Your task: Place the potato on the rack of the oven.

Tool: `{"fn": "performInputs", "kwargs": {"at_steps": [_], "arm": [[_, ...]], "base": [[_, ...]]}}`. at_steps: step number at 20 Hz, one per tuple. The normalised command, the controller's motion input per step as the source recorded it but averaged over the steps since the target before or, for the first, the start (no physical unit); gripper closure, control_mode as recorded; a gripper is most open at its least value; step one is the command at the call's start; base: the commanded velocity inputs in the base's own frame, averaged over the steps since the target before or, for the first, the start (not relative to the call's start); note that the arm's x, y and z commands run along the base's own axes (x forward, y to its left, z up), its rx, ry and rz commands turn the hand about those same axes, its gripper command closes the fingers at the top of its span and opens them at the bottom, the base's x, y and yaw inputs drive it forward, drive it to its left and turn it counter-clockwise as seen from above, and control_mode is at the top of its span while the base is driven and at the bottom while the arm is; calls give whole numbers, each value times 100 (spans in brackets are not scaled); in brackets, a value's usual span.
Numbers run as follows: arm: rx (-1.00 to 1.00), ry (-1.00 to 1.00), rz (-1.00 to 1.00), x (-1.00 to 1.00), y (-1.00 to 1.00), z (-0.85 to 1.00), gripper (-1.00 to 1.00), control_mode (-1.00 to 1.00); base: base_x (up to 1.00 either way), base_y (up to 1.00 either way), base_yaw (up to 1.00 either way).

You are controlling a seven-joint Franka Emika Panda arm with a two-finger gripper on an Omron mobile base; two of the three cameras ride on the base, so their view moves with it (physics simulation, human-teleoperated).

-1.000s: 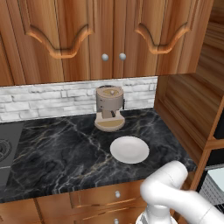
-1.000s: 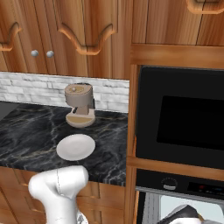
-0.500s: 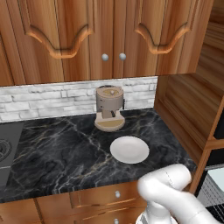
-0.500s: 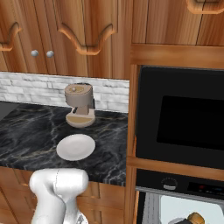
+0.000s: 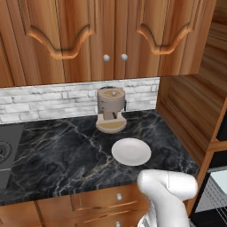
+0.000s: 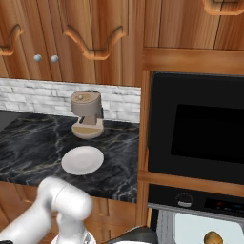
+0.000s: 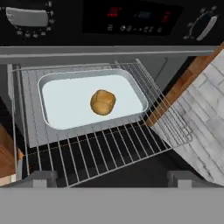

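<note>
I'm seeing the small golden-brown potato (image 7: 103,102) sitting in a pale tray (image 7: 61,110) on the grey wire rack (image 7: 109,148) of the black-framed oven (image 7: 109,26); gripper (image 7: 112,178) is hanging spread wide, holding nothing.

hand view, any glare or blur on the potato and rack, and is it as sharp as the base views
Hand view: soft and slightly blurred; the potato on its pale tray shows no glare, and the rack wires stay distinct. Left base view: crisper, even light, faint sheen on the plate. Right base view: similarly sharp, the potato small at the bottom edge.
</note>
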Motion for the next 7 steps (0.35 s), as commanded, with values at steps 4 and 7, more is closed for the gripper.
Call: {"fn": "performInputs", "kwargs": {"at_steps": [4, 7], "arm": [[-19, 19, 0, -8, 100, 58, -100, -100], [-9, 21, 0, -4, 92, 36, -100, -100]], "base": [[0, 0, 0], [0, 0, 0]]}}
